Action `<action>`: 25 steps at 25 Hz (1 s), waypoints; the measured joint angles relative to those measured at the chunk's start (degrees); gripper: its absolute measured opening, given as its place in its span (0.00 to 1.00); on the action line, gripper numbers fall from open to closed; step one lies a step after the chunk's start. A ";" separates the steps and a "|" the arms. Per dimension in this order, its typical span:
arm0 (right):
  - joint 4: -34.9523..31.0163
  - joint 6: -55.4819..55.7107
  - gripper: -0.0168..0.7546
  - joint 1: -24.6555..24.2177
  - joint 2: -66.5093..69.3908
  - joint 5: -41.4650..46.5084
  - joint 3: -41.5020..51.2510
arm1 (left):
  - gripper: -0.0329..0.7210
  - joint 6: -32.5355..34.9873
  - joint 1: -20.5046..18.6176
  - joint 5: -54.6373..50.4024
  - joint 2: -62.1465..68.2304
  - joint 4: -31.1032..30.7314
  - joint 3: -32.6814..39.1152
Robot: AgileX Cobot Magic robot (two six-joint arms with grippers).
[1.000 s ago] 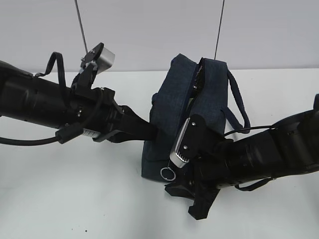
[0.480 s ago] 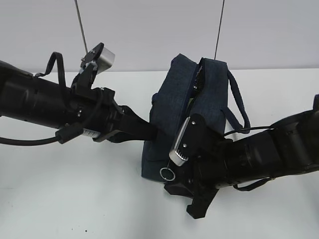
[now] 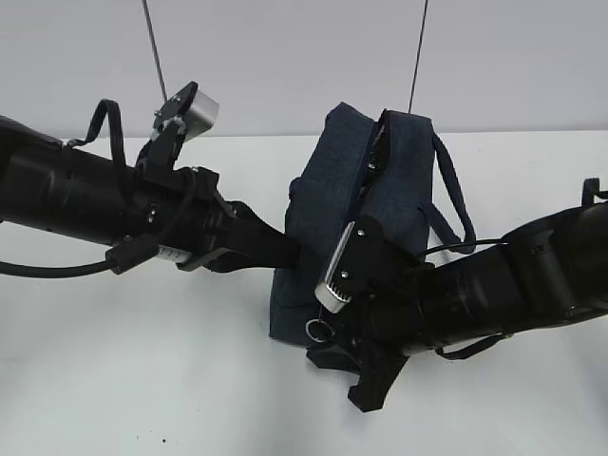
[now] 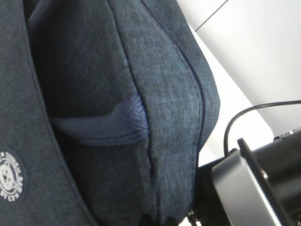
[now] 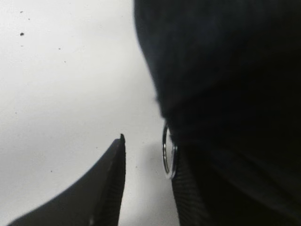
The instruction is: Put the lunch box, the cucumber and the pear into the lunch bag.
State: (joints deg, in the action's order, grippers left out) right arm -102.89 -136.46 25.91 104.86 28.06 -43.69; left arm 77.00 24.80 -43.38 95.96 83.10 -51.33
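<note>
The left gripper (image 3: 290,249) is clamping shut on the left side of the lunch bag (image 3: 332,199), which is standing upright in the middle of the table (image 3: 142,380) with its top zipper partly gaping. On the right, the right gripper (image 3: 347,356) has been sliding slightly left along the bag's near bottom corner, its jaws narrowing but not closed, one finger (image 5: 110,188) just below the metal ring pull (image 5: 168,157). It is probably lining up to take the ring, though the blurred wrist view shows nothing gripped; lunch box, cucumber and pear are not showing anywhere.

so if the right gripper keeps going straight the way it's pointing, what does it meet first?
Likely the metal ring pull: it hangs between the right gripper's open fingers, at the lunch bag's lower corner. Beyond the ring is the bare table. Depth is unclear.
</note>
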 joint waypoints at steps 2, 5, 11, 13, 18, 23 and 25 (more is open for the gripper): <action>0.00 0.25 0.38 0.00 0.00 0.14 -0.42 | 0.02 0.00 0.00 0.07 0.00 0.00 0.00; 0.00 0.46 0.35 0.00 0.04 0.25 -0.63 | 0.02 0.00 0.00 0.11 0.00 0.00 0.00; 0.00 1.55 0.15 0.00 0.04 -0.20 -0.77 | 0.02 0.00 0.00 0.06 0.00 -0.06 0.00; 0.00 2.09 0.10 0.00 0.04 -0.29 -0.77 | 0.02 0.00 0.00 0.06 0.00 -0.06 0.00; 0.00 5.29 0.03 0.00 0.04 -1.56 -0.79 | 0.02 0.00 0.00 0.06 0.00 -0.06 0.00; 0.62 9.30 0.03 0.00 0.04 -1.69 -0.79 | 0.02 0.00 0.00 0.06 0.00 -0.06 0.00; 2.29 12.17 0.03 0.00 -0.44 -1.79 -0.79 | 0.02 0.00 0.00 0.06 0.00 -0.06 0.00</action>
State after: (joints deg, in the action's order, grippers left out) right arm -100.60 -124.29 25.91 104.42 26.27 -44.48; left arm 77.00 24.80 -43.32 95.96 83.04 -51.33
